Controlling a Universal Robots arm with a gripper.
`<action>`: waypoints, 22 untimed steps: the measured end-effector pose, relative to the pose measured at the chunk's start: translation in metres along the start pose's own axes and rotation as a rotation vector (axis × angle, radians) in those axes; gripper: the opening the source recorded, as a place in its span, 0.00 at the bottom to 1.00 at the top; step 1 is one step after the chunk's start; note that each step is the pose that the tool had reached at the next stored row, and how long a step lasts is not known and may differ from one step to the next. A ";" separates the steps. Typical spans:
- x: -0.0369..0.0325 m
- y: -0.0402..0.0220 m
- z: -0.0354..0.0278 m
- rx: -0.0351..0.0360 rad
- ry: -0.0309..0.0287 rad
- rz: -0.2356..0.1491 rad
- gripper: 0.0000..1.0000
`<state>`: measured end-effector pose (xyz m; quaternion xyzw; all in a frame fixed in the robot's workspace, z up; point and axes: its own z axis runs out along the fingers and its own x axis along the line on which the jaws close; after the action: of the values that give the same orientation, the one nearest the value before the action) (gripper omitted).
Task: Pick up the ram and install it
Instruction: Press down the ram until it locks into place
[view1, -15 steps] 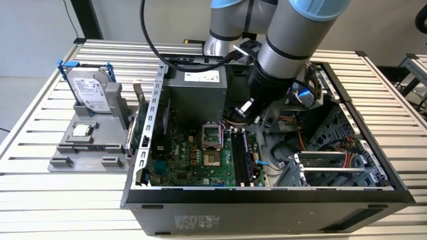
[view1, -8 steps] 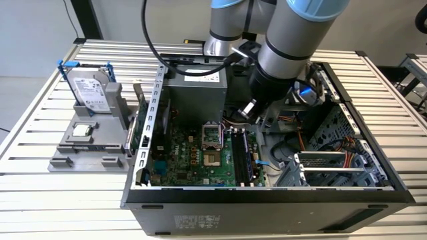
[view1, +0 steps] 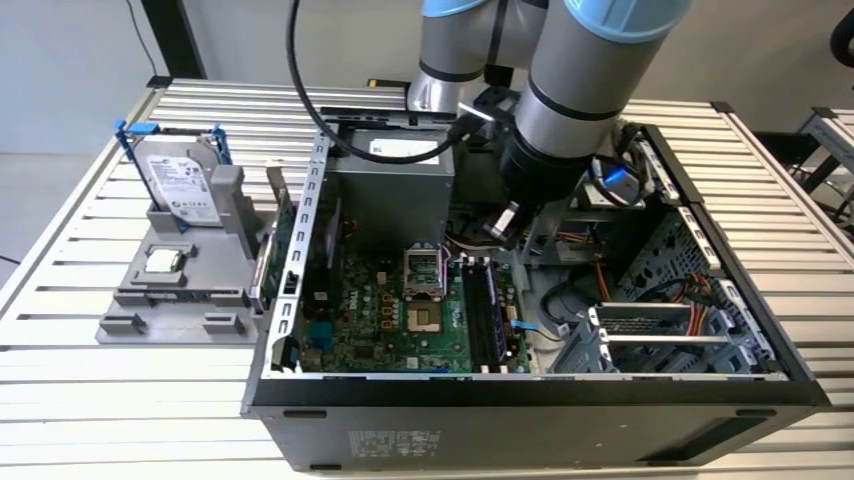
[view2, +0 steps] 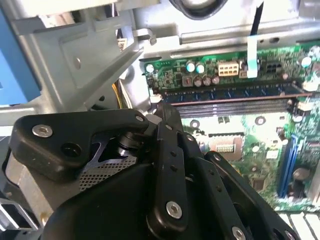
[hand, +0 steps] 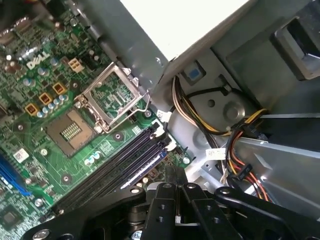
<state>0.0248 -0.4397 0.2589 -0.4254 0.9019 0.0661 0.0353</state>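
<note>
You have the jaws (hand: 172, 172) pressed together with nothing between them, hanging inside the open computer case (view1: 534, 400) on the bench (view1: 80, 400), just above the far end of the memory slots (hand: 112, 167). The ram (view2: 230, 92) sits edge-up in one slot on the green motherboard (view1: 387, 320), apart from the jaws and just below them. At the exterior view's left, a hard drive (view1: 180, 180) stands in a grey holder (view1: 174, 290).

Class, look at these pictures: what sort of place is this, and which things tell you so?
Probably a robotics lab or test bench for computer assembly. An open computer case lies on a slatted metal table, a robot arm reaches into it over the motherboard, and a hard drive stands in a grey holder beside it.
</note>
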 end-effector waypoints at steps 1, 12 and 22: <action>0.0000 -0.0001 0.0001 0.0011 -0.0010 -0.011 0.00; 0.0067 -0.0072 -0.0005 -0.0001 0.0001 -0.052 0.00; 0.0162 -0.0152 -0.0020 0.0083 0.0022 -0.075 0.00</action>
<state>0.0263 -0.4620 0.2576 -0.4590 0.8855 0.0606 0.0385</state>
